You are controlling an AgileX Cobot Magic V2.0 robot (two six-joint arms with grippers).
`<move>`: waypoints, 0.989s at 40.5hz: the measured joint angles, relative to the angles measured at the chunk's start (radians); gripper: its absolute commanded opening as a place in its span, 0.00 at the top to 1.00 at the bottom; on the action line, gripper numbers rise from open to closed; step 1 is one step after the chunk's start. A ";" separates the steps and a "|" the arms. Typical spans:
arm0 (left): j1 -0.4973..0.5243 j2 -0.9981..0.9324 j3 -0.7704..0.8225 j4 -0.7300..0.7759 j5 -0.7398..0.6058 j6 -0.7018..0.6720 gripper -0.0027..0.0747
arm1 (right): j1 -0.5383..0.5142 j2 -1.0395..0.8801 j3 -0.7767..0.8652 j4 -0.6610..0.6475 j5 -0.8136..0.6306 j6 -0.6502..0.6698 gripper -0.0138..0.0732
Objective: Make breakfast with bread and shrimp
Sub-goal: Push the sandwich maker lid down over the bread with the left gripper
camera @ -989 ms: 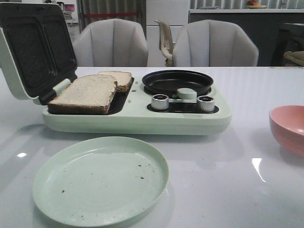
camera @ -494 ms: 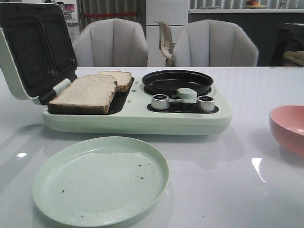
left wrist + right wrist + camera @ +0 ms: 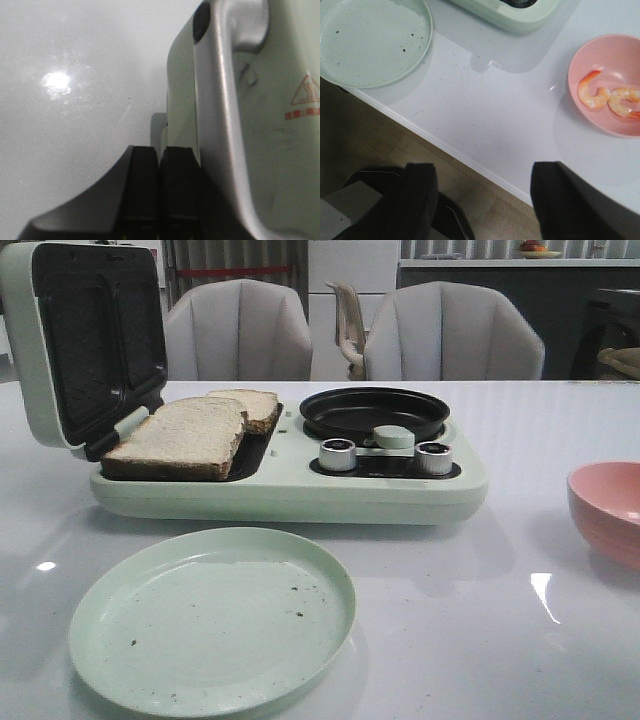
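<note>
Two slices of bread (image 3: 185,433) lie overlapping on the lower plate of the pale green breakfast maker (image 3: 290,490), its lid (image 3: 85,340) standing nearly upright; the black pan (image 3: 375,412) sits on the maker's right half. Two shrimp (image 3: 609,97) rest side by side in the pink bowl (image 3: 580,65), off to the right on the white table (image 3: 480,620); a green plate (image 3: 212,618) (speckled with crumbs) lies in front. The left gripper (image 3: 159,192) has its fingers nearly closed beside the lid's outer shell; the right gripper (image 3: 482,200) hangs spread wide, holding nothing, above the table's near edge.
</note>
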 measured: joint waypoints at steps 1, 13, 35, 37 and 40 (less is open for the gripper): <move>-0.004 0.000 0.000 0.000 0.002 0.002 0.84 | 0.000 0.000 0.000 0.000 0.000 0.000 0.25; -0.088 0.000 0.000 -0.008 0.001 0.001 0.84 | 0.000 0.000 0.000 0.000 0.000 0.000 0.25; -0.277 -0.077 0.093 -0.006 -0.049 0.063 0.84 | 0.000 0.000 0.000 0.000 0.000 0.002 0.25; -0.300 -0.109 0.126 -0.006 -0.070 0.076 0.84 | 0.000 0.000 0.000 0.000 0.000 0.002 0.25; -0.336 -0.165 0.181 -0.005 -0.097 0.093 0.84 | 0.000 0.000 0.000 0.000 0.000 0.002 0.25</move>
